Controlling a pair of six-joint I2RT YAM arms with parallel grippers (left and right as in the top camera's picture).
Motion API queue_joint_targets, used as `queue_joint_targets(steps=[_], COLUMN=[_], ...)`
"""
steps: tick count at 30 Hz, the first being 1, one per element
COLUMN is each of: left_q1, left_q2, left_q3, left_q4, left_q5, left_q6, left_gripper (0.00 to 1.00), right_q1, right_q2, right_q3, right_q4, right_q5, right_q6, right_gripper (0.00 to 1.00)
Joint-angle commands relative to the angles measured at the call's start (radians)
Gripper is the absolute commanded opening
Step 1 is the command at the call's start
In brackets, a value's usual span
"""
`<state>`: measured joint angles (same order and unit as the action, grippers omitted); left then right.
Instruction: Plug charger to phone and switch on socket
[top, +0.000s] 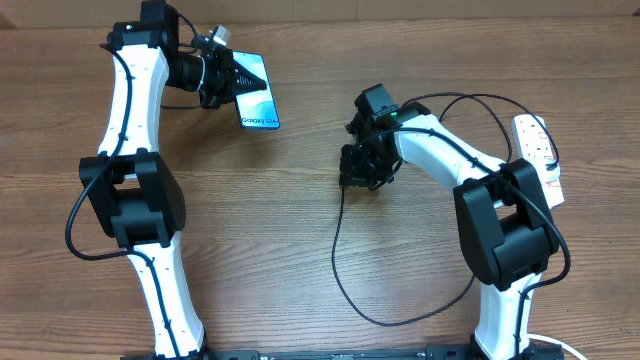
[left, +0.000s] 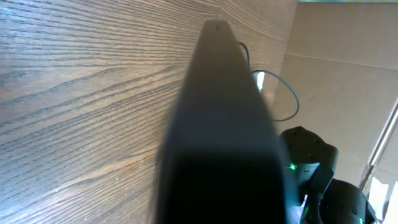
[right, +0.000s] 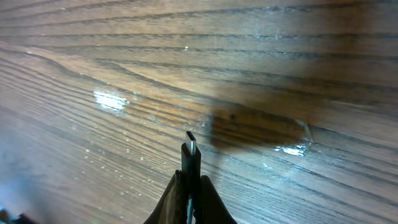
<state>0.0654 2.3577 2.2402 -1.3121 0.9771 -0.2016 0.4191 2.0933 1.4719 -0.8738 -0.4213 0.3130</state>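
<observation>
The left pincer (top: 236, 82) is clenched on the phone (top: 258, 100), whose cyan screen juts just past its fingertips, while well apart to its right the right pincer (top: 356, 172) pinches the charger (top: 335, 245), plug tip (right: 191, 143) poking out beyond its fingers, with the socket (top: 538, 150) lying farther off on that pincer's right.

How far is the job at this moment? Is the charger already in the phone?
Done: the left gripper is shut on the phone, and the right gripper is shut on the charger plug. In hand: its tip is bare, well apart from the phone. Left: join them, then switch on the power strip, with no gripper near it.
</observation>
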Motion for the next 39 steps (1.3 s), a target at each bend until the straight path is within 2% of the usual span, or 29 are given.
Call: queue_joint_targets(steps=[1,9,15,30,39], left_q1=[-0.007,-0.007,-0.007,-0.007,-0.007], left_q2=[-0.016,-0.016,-0.016,-0.016,-0.016], left_q3=[0.021,0.021,0.021,0.021,0.021], left_q4=[0.005,0.005,0.004,0.004,0.004], left_q5=[0.070,0.069,0.069,0.067,0.067], left_q6=[0.027,0.035,0.039,0.045,0.045], left_gripper=[0.04,0.04,0.04,0.04,0.04], right_q1=[0.009,0.058,0.094,0.096,0.097], right_q2=[-0.008,-0.008,-0.008,-0.006,-0.004], right_q3=[0.027,0.026,0.026,0.024,0.019], right_q4=[0.003,-0.017,-0.003,0.024,0.026], right_q5=[-0.027,0.250,0.394,0.431,0.389], right_q6=[0.011,0.095,0.157,0.170,0.171], right_gripper=[0.04,0.04,0.28,0.30,0.16])
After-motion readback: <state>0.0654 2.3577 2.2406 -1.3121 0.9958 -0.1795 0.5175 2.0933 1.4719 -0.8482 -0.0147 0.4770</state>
